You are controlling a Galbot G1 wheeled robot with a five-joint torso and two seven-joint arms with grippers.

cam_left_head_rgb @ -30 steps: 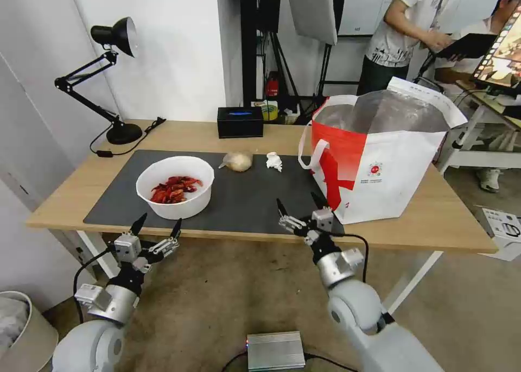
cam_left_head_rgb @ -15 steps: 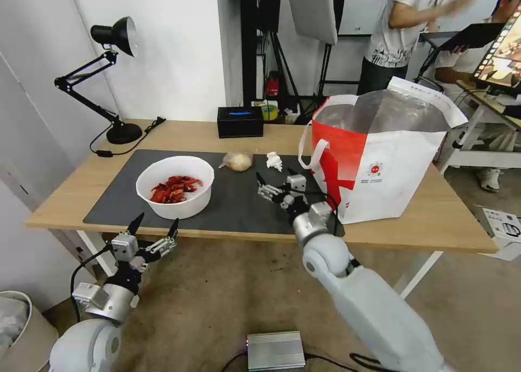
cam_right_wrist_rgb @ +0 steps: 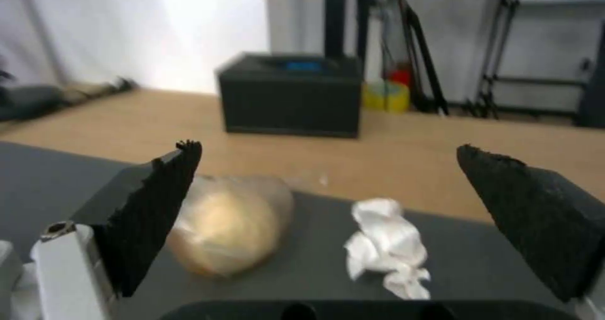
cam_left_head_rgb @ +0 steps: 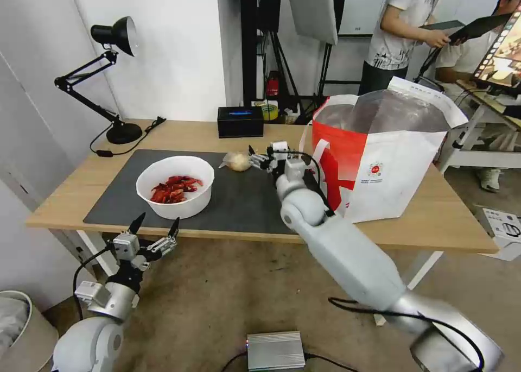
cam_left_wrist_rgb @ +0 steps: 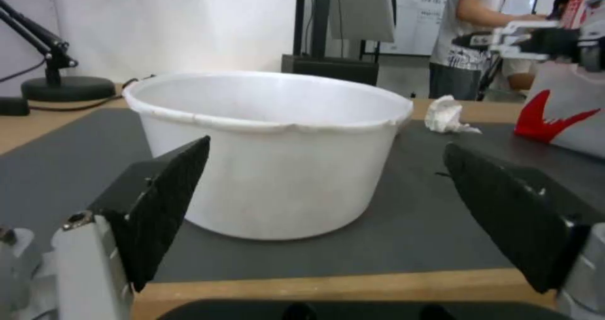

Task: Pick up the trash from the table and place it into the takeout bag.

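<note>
Right gripper (cam_left_head_rgb: 264, 156) is out over the dark mat (cam_left_head_rgb: 239, 198), jaws spread wide w/ nothing between them. Its wrist view looks straight down the gap: crumpled white tissue (cam_right_wrist_rgb: 387, 246) sits just ahead, nearer one black finger (cam_right_wrist_rgb: 536, 216), and the beige knotted bag lump (cam_right_wrist_rgb: 230, 223) lies beside it, close by the other finger. Neither touched. Beyond both, past the mat edge, a black box (cam_right_wrist_rgb: 293, 95) stands on the bare wood of the table (cam_left_head_rgb: 179, 136).

Takeout bag (cam_left_head_rgb: 391, 160) stands upright just off this gripper's outer side, mouth open, foil lining showing; white strap handle (cam_left_head_rgb: 315, 149) hangs near the wrist.

White bowl (cam_left_head_rgb: 175, 186) of red scraps sits on the mat well to the gripper's inner side, toward the robot's left.

Left gripper (cam_left_head_rgb: 154, 228) hangs just in front of the table's near edge, also wide open and empty. Its wrist cam faces the bowl (cam_left_wrist_rgb: 268, 145) head-on, framed between both fingers, apart from them.

Desk lamp (cam_left_head_rgb: 108, 79) at far corner, beyond the bowl.
</note>
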